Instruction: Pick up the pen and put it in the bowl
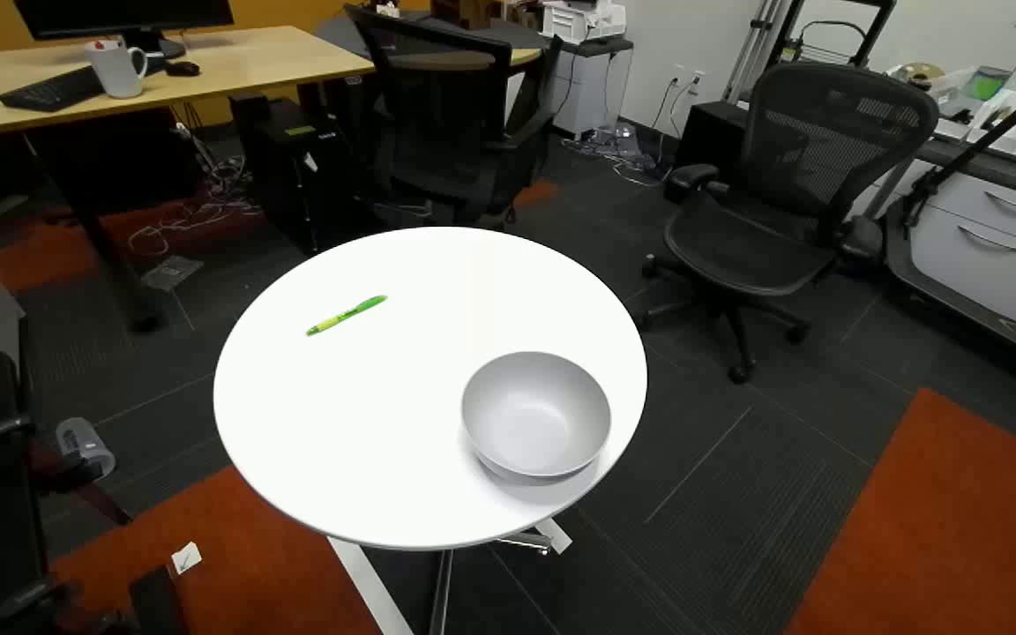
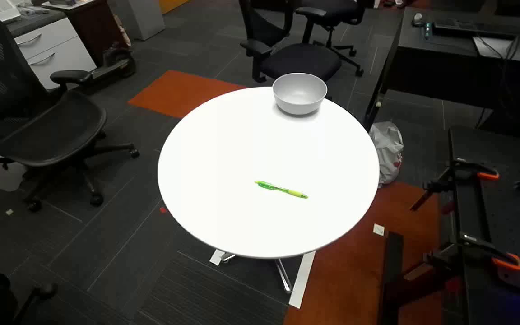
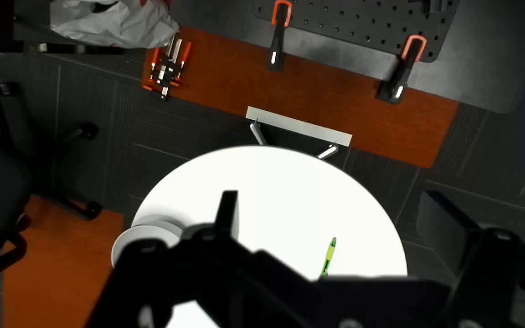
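The bright green pen [image 1: 347, 316] lies flat on the round white table [image 1: 367, 423]. It also shows on the table in an exterior view [image 2: 281, 189]. The silvery-grey bowl [image 1: 536, 414] stands upright near the table's edge, apart from the pen; it is also in an exterior view [image 2: 299, 93]. In the wrist view my gripper [image 3: 333, 212] is open and empty, its fingers wide apart high above the table. The pen [image 3: 329, 257] shows between the fingers, its lower end hidden by the gripper body. The bowl [image 3: 146, 235] is at the left, partly hidden by a finger. The arm is outside both exterior views.
A black bench [image 3: 349, 54] with orange-tipped clamps [image 3: 278, 41] stands beside the table; it also shows in an exterior view [image 2: 503, 216]. Office chairs [image 1: 790, 194] stand around. A desk [image 1: 243, 66] with a mug stands further back. A plastic bag [image 2: 386, 151] lies on the floor.
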